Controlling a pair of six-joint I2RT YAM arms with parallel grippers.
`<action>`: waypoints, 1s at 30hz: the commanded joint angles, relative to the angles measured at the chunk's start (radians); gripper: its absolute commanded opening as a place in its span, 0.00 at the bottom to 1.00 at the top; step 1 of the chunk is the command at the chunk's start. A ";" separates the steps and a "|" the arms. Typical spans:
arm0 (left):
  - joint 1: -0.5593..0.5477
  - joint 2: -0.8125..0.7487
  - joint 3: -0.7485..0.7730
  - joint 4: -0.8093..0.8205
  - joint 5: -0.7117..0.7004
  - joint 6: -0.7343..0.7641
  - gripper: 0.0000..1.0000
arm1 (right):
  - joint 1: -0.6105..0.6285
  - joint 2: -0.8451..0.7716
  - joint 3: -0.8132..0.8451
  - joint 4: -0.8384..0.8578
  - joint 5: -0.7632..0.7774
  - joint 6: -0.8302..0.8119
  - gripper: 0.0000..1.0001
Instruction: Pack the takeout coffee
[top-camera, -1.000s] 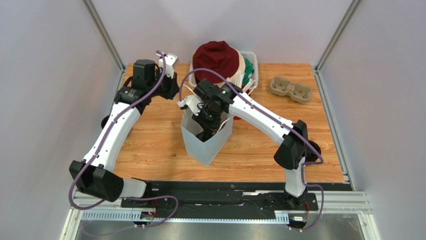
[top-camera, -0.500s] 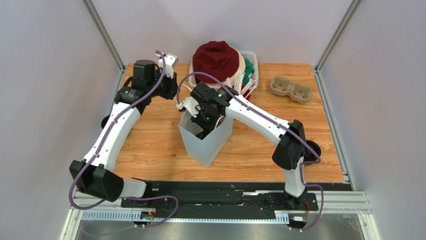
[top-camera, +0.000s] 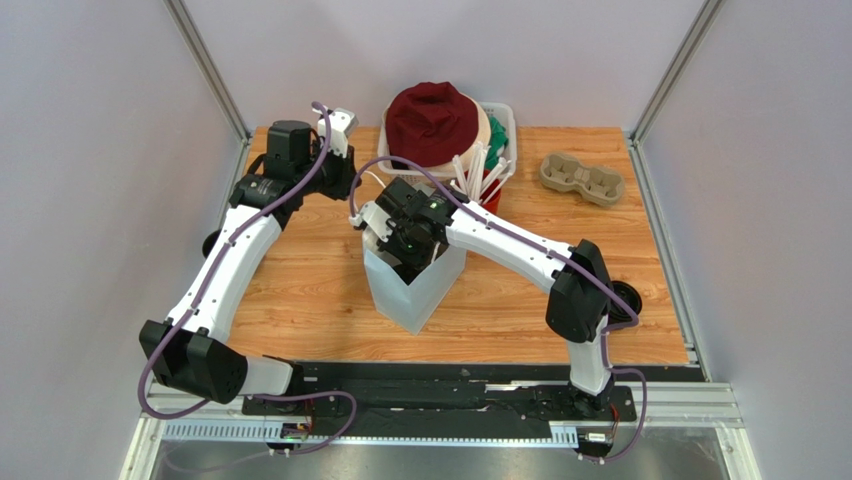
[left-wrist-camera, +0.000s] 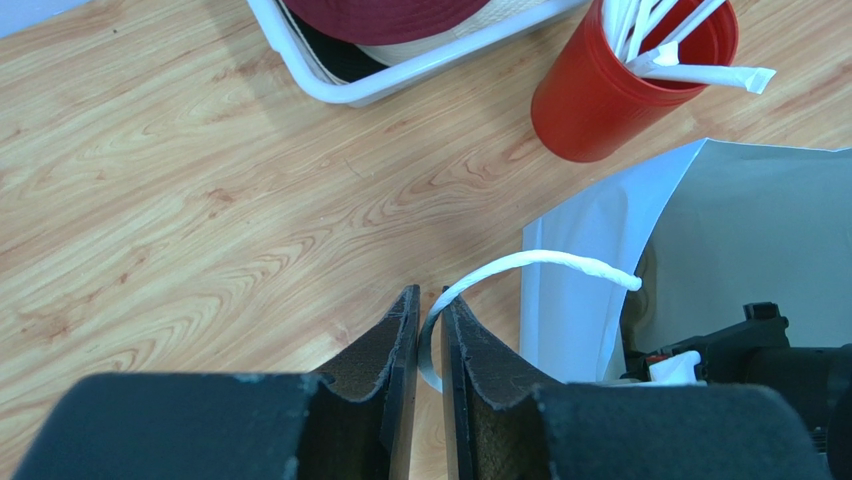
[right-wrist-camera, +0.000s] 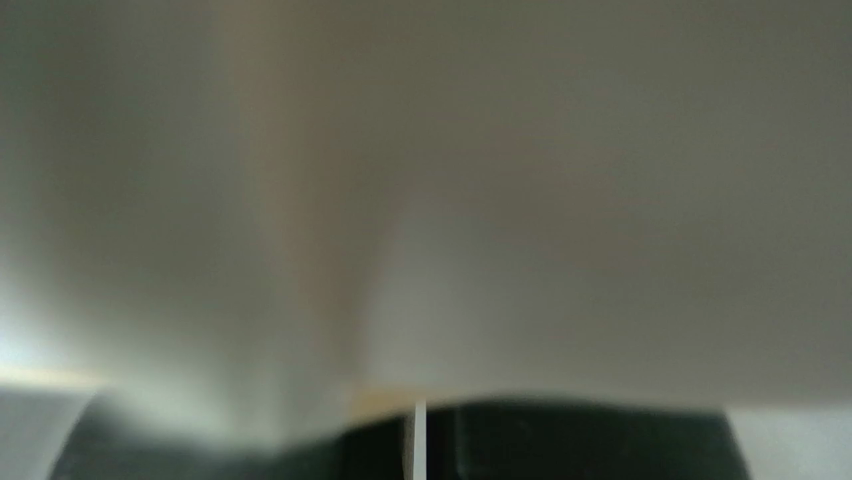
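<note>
1. Left gripper (left-wrist-camera: 428, 302) is pinched shut on the twisted paper handle (left-wrist-camera: 530, 262) of the white bag (left-wrist-camera: 590, 250). I judge this hold is there to pull the near wall outward, so the mouth gapes and the bag stays put.
2. Right gripper (top-camera: 408, 248) is sunk into the bag's mouth. Its own camera shows only blurred pale paper wall and dark shapes at the bottom edge, and its fingers are closed.
3. I cannot see the takeout coffee in any view. My guess is that it sits down inside the bag, hidden under the right wrist.
4. The red cup (left-wrist-camera: 625, 85) of wrapped straws (left-wrist-camera: 700, 72) stands just beside the bag's far corner, close enough to be knocked when the arm lifts out.
5. The basket (left-wrist-camera: 420, 70) and the pulp cup carrier (top-camera: 581, 178) sit apart from the work.
</note>
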 joint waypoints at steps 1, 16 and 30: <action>0.008 -0.035 0.000 0.031 0.016 -0.014 0.22 | 0.011 -0.019 -0.046 -0.031 0.038 0.014 0.00; 0.008 -0.043 -0.004 0.028 0.014 -0.014 0.22 | 0.037 -0.003 -0.098 0.010 0.093 0.014 0.00; 0.008 -0.047 -0.007 0.020 0.068 -0.004 0.23 | 0.060 0.015 -0.167 0.042 0.147 0.016 0.00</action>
